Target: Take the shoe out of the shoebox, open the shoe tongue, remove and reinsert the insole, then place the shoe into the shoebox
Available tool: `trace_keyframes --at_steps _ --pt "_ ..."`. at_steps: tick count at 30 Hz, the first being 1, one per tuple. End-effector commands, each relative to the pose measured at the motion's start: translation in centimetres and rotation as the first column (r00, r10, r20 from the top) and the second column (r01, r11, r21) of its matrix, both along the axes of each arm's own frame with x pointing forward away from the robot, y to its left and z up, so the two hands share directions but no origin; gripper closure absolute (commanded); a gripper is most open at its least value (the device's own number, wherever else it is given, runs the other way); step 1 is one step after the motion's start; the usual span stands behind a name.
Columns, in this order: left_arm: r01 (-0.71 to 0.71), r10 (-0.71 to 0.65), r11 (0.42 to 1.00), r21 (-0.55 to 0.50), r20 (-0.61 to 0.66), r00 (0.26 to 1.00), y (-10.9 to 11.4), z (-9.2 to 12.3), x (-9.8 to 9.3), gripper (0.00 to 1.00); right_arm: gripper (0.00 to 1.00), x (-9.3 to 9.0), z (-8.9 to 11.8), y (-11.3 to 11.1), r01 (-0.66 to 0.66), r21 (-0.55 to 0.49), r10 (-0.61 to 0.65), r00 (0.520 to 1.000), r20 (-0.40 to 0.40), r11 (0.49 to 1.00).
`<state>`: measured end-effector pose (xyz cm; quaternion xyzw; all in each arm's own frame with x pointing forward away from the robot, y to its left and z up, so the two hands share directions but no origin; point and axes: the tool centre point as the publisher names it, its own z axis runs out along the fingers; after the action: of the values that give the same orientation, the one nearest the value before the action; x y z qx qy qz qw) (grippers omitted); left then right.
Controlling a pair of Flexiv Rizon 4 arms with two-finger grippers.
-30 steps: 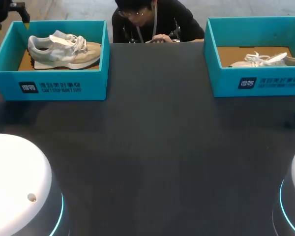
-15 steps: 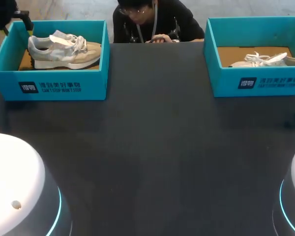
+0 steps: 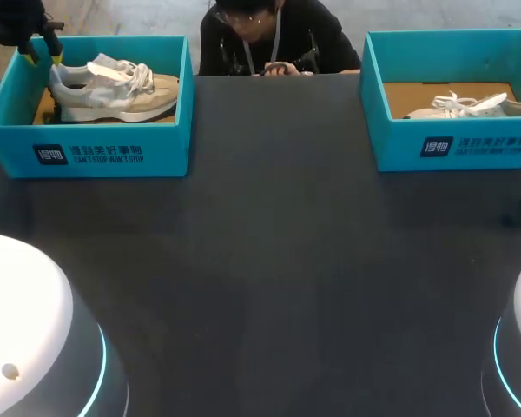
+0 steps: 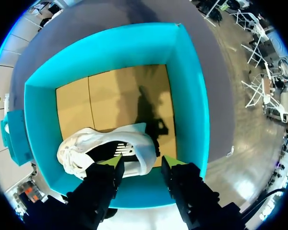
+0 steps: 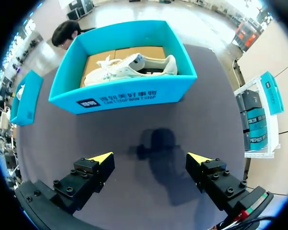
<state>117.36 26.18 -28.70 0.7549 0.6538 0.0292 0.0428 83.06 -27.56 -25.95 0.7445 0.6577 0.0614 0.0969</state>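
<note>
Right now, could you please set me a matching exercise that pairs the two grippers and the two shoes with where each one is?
Column one:
1. left gripper
2. right gripper
3. grey and beige shoe
4. white shoe

Column two:
A. lying in the right shoebox
B. open, above the bare table, in front of a shoebox
C. lying in the left shoebox
D. open, above one end of a shoe inside its box

Pairs: 1-D, 2-B, 3-C, 4-A.
</note>
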Motion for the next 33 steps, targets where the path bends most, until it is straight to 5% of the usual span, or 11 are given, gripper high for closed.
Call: trace_keyframes --at_steps 1,6,12,14,33 --pt "0.004 -0.004 1.000 0.002 -0.029 1.000 -0.1 -0.9 1.4 0.52 0.00 0.0 0.0 0.0 -0.001 0.001 0.001 1.000 0.000 1.000" --pt "0.014 -0.014 1.000 0.009 -0.029 0.999 -0.1 -1.5 2.0 0.47 0.00 0.0 0.0 0.0 -0.001 0.001 0.001 1.000 0.000 1.000" --pt "0.035 -0.034 0.999 0.038 -0.016 0.999 0.1 -3.0 2.3 0.32 0.00 0.0 0.0 0.0 -0.001 0.001 0.001 1.000 0.000 1.000" --pt "0.039 -0.038 0.998 0.048 -0.022 0.999 0.2 -3.7 2.2 0.19 0.00 0.0 0.0 0.0 -0.001 0.001 0.001 1.000 0.000 1.000" --pt "-0.011 0.014 0.999 0.041 -0.078 0.997 0.9 -7.5 1.9 0.22 0.00 0.0 0.0 0.0 -0.001 0.001 0.001 1.000 0.000 1.000"
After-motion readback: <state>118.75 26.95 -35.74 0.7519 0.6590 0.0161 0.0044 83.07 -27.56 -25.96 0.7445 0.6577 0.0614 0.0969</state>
